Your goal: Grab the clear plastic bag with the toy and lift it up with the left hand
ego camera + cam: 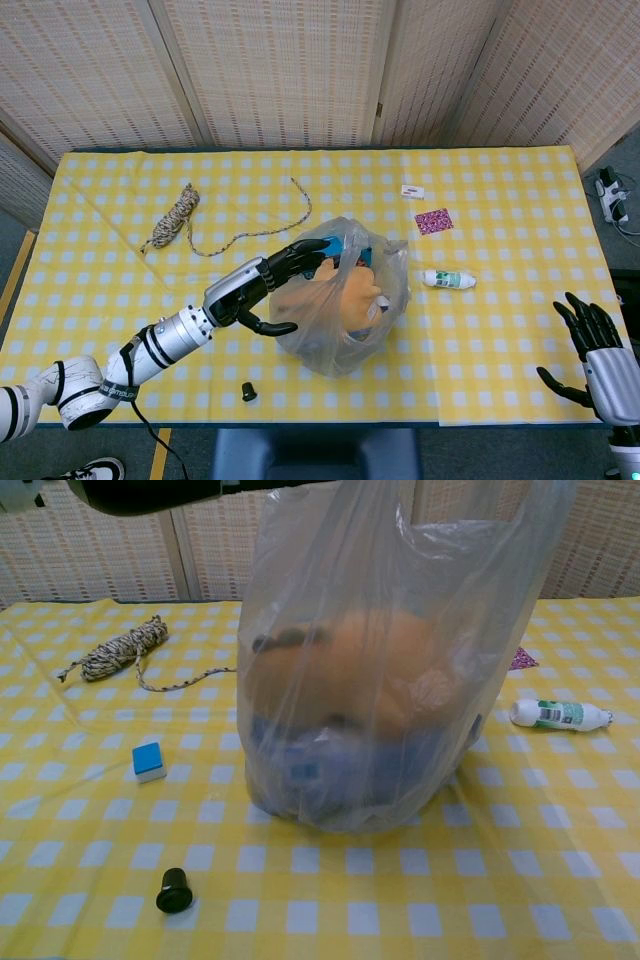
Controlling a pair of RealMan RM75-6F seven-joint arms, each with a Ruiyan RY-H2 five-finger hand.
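Observation:
The clear plastic bag [345, 310] stands on the yellow checked table [120, 280], with an orange and blue plush toy [340, 695] inside. In the chest view the bag [470, 630] fills the middle of the frame. My left hand [268, 285] reaches in from the left, fingers spread, and its fingertips [318, 246] lie over the bag's upper left rim. The thumb sits by the bag's left side. It holds nothing. My right hand [590, 340] hovers open at the table's right front corner, far from the bag.
A coiled rope [175, 215] with a loose tail lies back left. A small blue block [148, 760] and a black cap [174, 890] sit front left. A white bottle [448, 279], a magenta card [433, 220] and a small tag [412, 190] lie right of the bag.

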